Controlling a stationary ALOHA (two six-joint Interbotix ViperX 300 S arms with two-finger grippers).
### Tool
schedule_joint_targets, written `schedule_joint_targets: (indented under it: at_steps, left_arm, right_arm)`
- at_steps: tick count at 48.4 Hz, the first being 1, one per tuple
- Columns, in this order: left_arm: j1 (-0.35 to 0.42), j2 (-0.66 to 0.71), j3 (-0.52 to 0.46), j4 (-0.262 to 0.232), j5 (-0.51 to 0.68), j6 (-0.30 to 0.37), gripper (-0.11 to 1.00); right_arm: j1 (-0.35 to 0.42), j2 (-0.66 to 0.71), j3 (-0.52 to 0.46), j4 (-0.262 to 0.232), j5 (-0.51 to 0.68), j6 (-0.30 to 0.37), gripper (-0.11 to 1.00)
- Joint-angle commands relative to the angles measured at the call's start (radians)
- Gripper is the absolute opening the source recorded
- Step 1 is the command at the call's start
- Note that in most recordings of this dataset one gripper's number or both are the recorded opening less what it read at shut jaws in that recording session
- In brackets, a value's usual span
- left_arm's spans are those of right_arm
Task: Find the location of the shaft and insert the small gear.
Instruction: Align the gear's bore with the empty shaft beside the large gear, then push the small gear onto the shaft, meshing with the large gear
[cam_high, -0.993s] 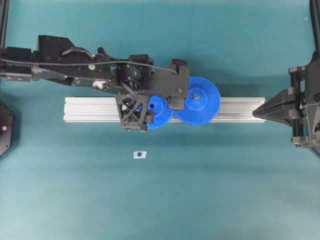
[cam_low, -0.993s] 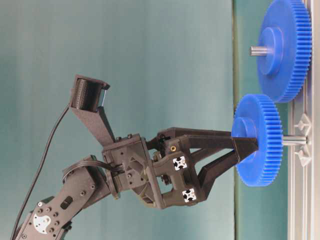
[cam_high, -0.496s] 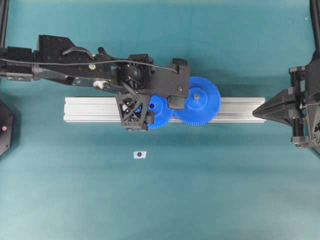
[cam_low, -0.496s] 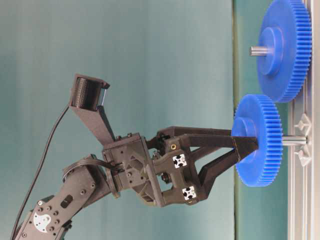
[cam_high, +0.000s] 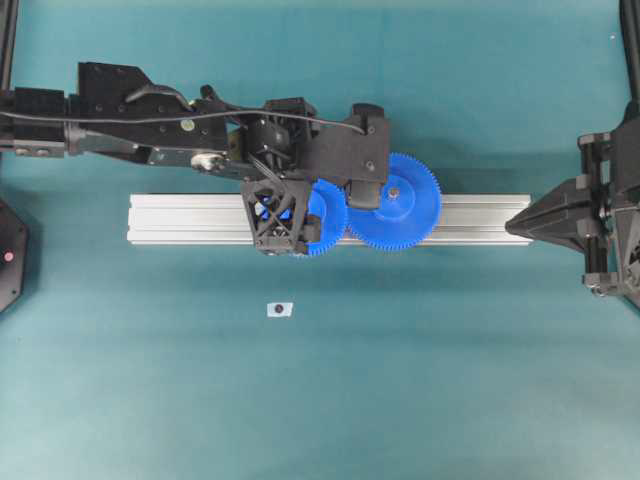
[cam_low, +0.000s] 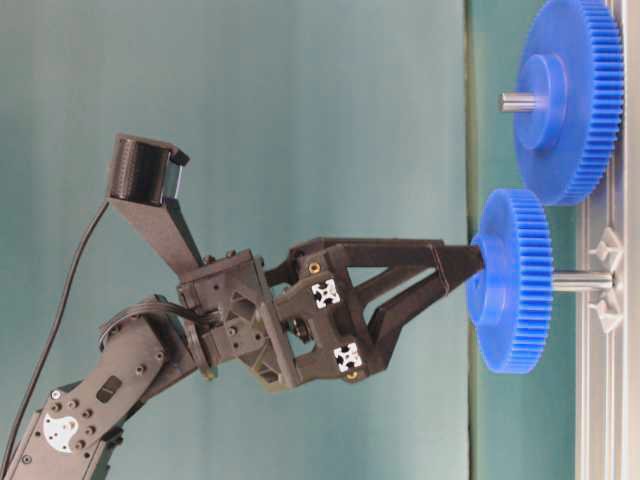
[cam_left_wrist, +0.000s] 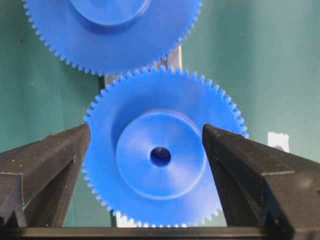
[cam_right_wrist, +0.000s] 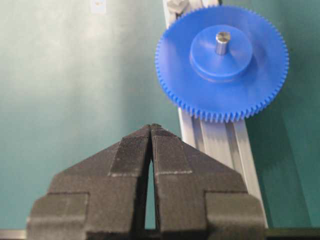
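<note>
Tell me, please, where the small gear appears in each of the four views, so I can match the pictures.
Overhead: small gear at centre, on the rail, partly under the left gripper.
Table-level: right side, on its shaft, below the large gear.
Left wrist: centre, between the open fingers.
Right wrist: not in view.
Shared landmark: the large gear, right beside the small one.

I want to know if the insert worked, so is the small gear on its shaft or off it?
On. In the table-level view the small gear sits on the shaft, not yet down at the rail. The left claw is open, fingers clear of the hub.
</note>
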Motion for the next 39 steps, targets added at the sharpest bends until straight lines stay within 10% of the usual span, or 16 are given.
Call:
schedule_joint_targets:
  at_steps: [1, 13, 30, 39]
  left_arm:
    - [-0.002, -0.026, -0.029, 0.005, 0.014, -0.002, 0.91]
    - [-0.002, -0.06, -0.018, 0.005, 0.012, 0.005, 0.78]
    - [-0.002, -0.1, 0.018, 0.005, -0.026, 0.006, 0.05]
    - [-0.002, -0.051, 0.058, 0.005, -0.067, 0.003, 0.01]
  right_arm:
    - [-0.003, 0.002, -0.011, 0.002, -0.008, 0.008, 0.06]
    - [-0.003, 0.003, -0.009, 0.002, -0.011, 0.008, 0.06]
    - [-0.003, 0.003, -0.009, 0.002, -0.014, 0.008, 0.06]
    - [-0.003, 0.003, -0.008, 0.002, -0.014, 0.008, 0.06]
